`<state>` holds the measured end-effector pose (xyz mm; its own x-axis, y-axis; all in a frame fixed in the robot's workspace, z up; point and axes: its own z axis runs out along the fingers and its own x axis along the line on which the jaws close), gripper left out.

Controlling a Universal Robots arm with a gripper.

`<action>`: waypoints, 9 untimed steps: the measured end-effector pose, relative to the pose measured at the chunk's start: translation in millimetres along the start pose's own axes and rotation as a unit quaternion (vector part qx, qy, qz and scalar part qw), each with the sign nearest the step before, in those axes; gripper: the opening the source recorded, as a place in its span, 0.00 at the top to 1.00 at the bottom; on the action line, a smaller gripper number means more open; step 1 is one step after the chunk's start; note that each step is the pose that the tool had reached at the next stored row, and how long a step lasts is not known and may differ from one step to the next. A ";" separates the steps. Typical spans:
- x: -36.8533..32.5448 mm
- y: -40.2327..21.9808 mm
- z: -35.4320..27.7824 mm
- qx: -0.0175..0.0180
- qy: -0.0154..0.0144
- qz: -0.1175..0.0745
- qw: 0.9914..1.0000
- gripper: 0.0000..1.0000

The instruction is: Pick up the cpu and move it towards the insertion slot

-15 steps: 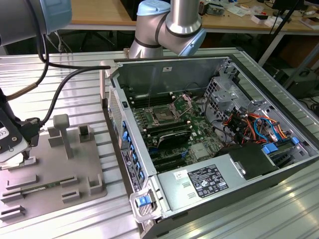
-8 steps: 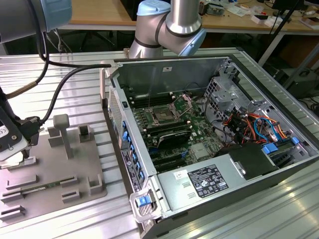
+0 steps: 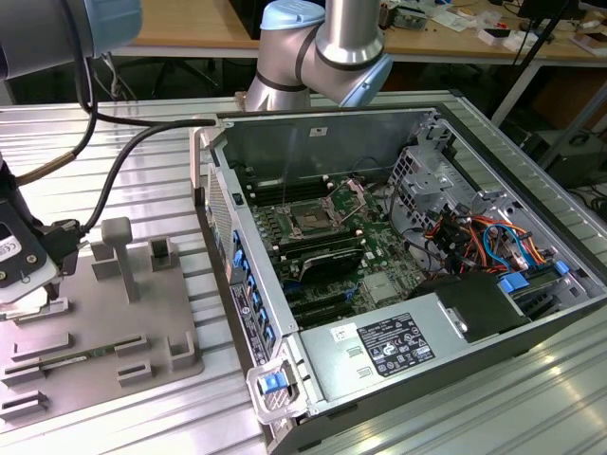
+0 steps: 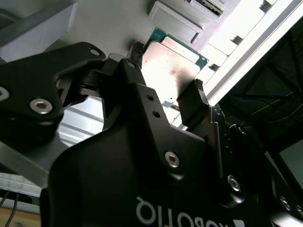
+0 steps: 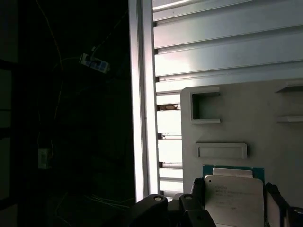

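Observation:
The cpu, a flat square chip with a silvery top and a green rim, lies between my two black fingers over the grey tray. In the second wrist view the cpu sits in my gripper, with a finger against each of two opposite edges. In the exterior view my gripper is low over the tray at the far left. The insertion slot, a dark square socket in a metal frame, sits on the green board inside the open computer case, well to the right of my gripper.
Raised grey blocks and recessed pockets stand on the tray. The case's metal side wall rises between tray and socket. Inside the case are cables, a drive cage and a power supply. A black cable trails from the arm.

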<state>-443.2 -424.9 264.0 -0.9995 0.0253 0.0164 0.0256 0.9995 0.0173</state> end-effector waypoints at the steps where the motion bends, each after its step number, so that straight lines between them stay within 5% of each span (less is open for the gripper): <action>1: -0.4 0.0 -0.1 0.000 0.000 0.000 1.000 0.45; 9: -2.6 0.0 -1.9 0.000 0.000 0.003 1.000 0.45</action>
<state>-440.6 -425.0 265.9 -0.9994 0.0306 0.0162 0.0309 0.9994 0.0174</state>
